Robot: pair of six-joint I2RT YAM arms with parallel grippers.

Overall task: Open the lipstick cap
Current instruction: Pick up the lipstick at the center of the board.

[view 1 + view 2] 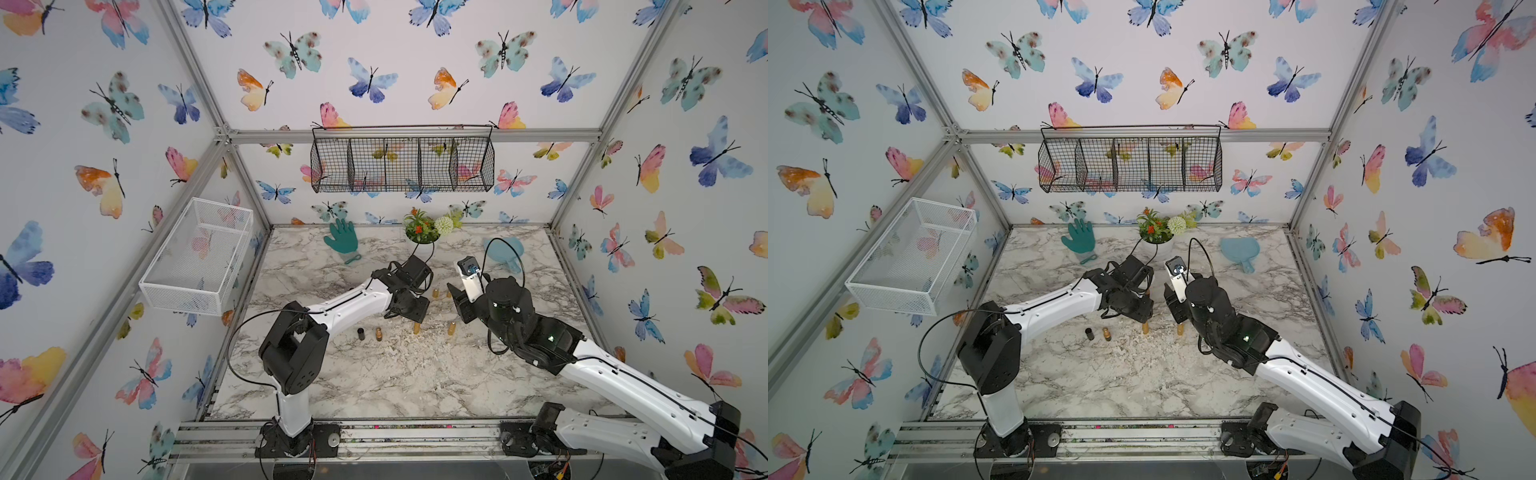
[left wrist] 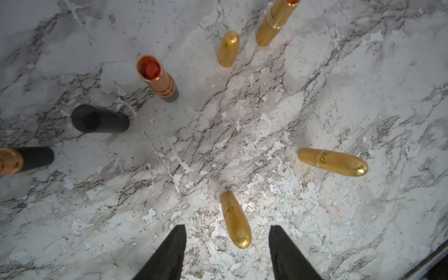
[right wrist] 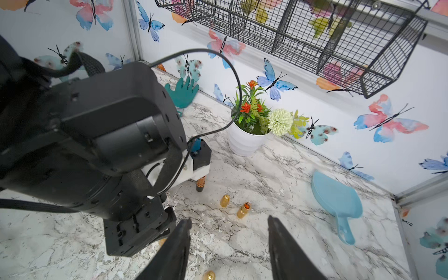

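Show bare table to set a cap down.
Free: the table's front half, between rail and lipsticks; also the left edge by the glove. Crowded: the middle, lipsticks around left gripper and right gripper; glove, plant, scoop line the back.

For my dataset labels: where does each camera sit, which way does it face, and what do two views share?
Both top views: high in front, facing down toward the back wall over the veined marble table; left arm, right arm show.
Left wrist: on left arm, facing down at a capped gold lipstick; open left gripper shows.
Right wrist: on right arm, facing the back wall; open right gripper shows.
Shared by right wrist and top views: white flower pot.
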